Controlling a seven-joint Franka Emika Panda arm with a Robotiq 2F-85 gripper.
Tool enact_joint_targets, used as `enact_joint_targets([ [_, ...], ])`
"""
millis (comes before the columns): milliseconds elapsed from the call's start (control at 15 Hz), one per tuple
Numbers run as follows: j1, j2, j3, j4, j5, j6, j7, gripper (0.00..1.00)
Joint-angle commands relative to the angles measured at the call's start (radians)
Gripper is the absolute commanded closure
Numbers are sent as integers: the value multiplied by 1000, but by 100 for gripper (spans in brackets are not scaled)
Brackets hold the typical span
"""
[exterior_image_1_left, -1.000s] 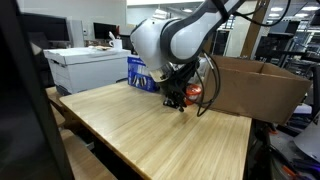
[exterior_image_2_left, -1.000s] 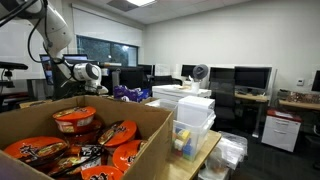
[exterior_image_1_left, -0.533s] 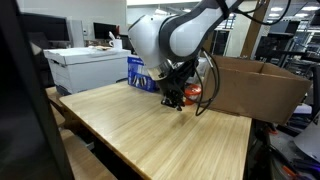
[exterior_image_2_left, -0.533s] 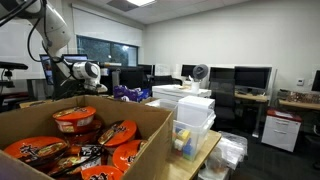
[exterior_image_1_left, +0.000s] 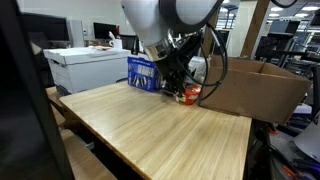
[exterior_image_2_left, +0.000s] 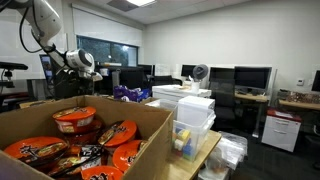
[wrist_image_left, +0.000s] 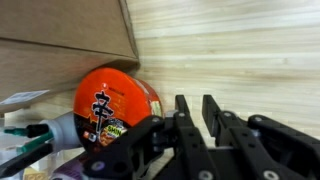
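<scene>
My gripper (wrist_image_left: 197, 100) hangs shut over the wooden table (wrist_image_left: 235, 45) with nothing between its black fingers. Just to its left in the wrist view a red instant-noodle bowl (wrist_image_left: 112, 105) stands upright against the wall of a cardboard box (wrist_image_left: 60, 40). In an exterior view the gripper (exterior_image_1_left: 172, 88) hovers beside that bowl (exterior_image_1_left: 189, 95) at the near corner of the box (exterior_image_1_left: 255, 85). From the opposite side, the box (exterior_image_2_left: 150, 125) holds several more red noodle bowls (exterior_image_2_left: 75, 120), with the arm (exterior_image_2_left: 48, 28) behind it.
A blue snack bag (exterior_image_1_left: 143, 72) stands at the table's far edge, and a white cabinet (exterior_image_1_left: 85, 65) sits beyond it. Stacked clear plastic bins (exterior_image_2_left: 193, 115) stand beside the box. Office desks with monitors (exterior_image_2_left: 250, 78) fill the background.
The arm has risen and swung toward the cardboard box, bringing the gripper up beside the noodle bowl. The jaws stayed shut.
</scene>
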Motion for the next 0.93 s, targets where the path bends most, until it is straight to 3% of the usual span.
enact_joint_targets([
  [0,-3,-98,7,-60,-33,-28,44,96],
  [867,-35,-106,4,-132,-202,27,201,96],
])
